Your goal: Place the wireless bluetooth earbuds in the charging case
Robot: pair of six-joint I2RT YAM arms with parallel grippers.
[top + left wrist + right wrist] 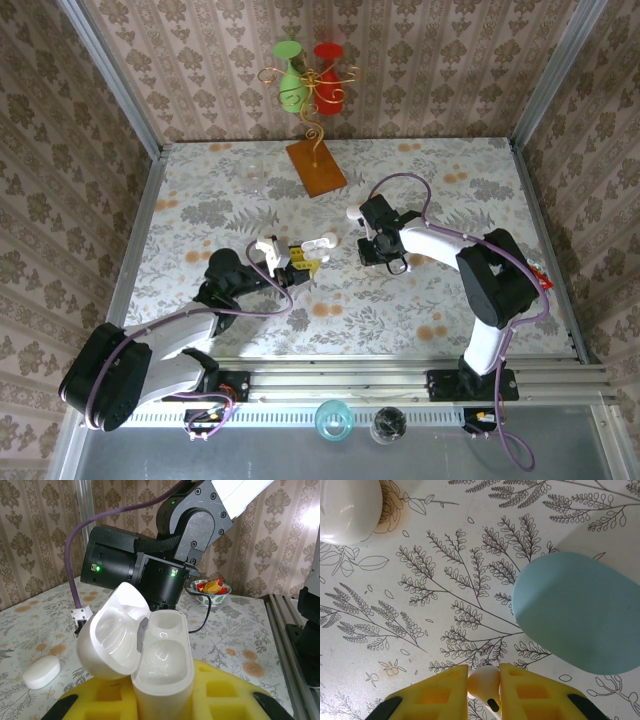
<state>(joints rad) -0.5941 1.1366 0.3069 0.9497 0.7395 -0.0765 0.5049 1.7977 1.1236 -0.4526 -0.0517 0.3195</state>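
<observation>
Both pincers loaded, mid-worktop.
The left pincer (162,694) clamps the open charging case (163,660), lid swung aside. The right pincer (484,690) narrowly pinches one earbud (483,680) over the worktop (420,630), beside a light-blue case (580,615).

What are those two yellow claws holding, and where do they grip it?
The left gripper clamps the open charging case by its lower body; the right gripper pinches an earbud by its rounded head.
</observation>
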